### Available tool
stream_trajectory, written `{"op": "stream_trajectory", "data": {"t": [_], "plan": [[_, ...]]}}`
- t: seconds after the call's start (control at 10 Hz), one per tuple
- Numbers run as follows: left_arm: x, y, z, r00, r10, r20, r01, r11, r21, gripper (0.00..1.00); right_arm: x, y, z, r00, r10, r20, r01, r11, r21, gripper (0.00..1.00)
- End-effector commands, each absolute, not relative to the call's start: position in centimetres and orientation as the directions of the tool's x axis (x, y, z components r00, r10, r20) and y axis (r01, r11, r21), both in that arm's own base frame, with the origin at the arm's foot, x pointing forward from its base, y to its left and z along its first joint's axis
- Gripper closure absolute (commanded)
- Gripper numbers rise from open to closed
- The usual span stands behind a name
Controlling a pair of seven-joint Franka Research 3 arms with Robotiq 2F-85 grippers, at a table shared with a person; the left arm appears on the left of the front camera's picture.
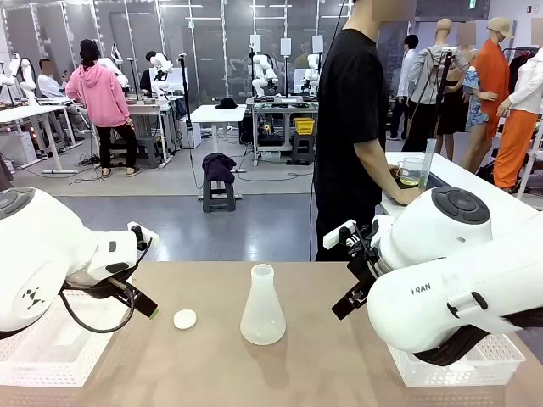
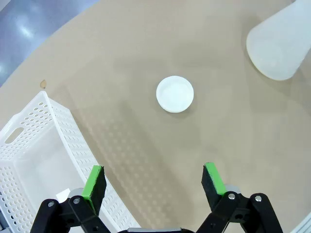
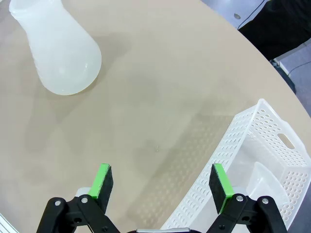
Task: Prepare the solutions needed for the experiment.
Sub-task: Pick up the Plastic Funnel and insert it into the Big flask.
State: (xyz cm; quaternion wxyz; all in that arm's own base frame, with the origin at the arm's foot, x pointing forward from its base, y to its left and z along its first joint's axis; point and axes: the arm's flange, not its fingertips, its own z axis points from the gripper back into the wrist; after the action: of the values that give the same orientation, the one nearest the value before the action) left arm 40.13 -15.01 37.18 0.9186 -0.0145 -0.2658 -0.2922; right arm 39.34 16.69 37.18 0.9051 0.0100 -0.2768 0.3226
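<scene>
1. White plastic basket [image 2: 43, 145] sits just beside our left gripper [image 2: 153, 182]. Its jaws and those of our right gripper [image 3: 163, 184] are spread wide and hold nothing.
2. Mid-table, we see a white cap [image 2: 175, 94] near the frosted flask [image 1: 262, 309], not touching it.
3. Farthest, the solutions [image 1: 411, 180] sit in a beaker [image 1: 412, 166] by the person's hand [image 1: 407, 195].

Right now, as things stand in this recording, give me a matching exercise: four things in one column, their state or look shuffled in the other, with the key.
Things:
1. conical flask
2. white cap
3. beaker
4. left gripper

States:
A. holds yellow-green liquid
B. open, holding nothing
C. upright, frosted
D. lying flat, round

Pairs: 1-C, 2-D, 3-A, 4-B
</scene>
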Motion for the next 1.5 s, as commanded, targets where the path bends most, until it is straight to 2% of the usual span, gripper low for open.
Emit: {"op": "stream_trajectory", "data": {"t": [0.0, 0.5, 0.6, 0.9, 1.0, 1.3, 1.4], "plan": [[40.1, -15.0, 37.2, 0.688, -0.529, 0.497, 0.544, 0.829, 0.129, 0.0, 39.3, 16.7, 37.2, 0.64, 0.576, 0.508, -0.588, 0.793, -0.159, 0.0], [40.1, -15.0, 37.2, 0.688, -0.529, 0.497, 0.544, 0.829, 0.129, 0.0, 39.3, 16.7, 37.2, 0.639, 0.578, 0.508, -0.589, 0.792, -0.161, 0.0], [40.1, -15.0, 37.2, 0.688, -0.529, 0.497, 0.544, 0.829, 0.129, 0.0, 38.6, 17.4, 37.8, 0.619, 0.57, 0.54, -0.606, 0.784, -0.134, 0.0], [38.2, -15.4, 39.4, 0.699, -0.426, 0.574, 0.545, 0.837, -0.042, 0.0, 35.9, 18.1, 41.0, 0.624, 0.476, 0.62, -0.612, 0.791, 0.007, 0.0], [37.4, -15.2, 40.6, 0.712, -0.352, 0.607, 0.541, 0.827, -0.155, 0.0, 35.0, 18.0, 42.6, 0.625, 0.436, 0.648, -0.612, 0.789, 0.059, 0.0], [35.0, -14.0, 44.4, 0.698, -0.262, 0.667, 0.585, 0.745, -0.32, 0.0, 33.6, 17.3, 46.2, 0.661, 0.309, 0.684, -0.599, 0.766, 0.233, 0.0], [34.4, -13.6, 45.3, 0.711, -0.218, 0.668, 0.595, 0.694, -0.406, 0.0, 33.4, 16.9, 47.1, 0.684, 0.264, 0.68, -0.609, 0.72, 0.332, 0.0]]}}
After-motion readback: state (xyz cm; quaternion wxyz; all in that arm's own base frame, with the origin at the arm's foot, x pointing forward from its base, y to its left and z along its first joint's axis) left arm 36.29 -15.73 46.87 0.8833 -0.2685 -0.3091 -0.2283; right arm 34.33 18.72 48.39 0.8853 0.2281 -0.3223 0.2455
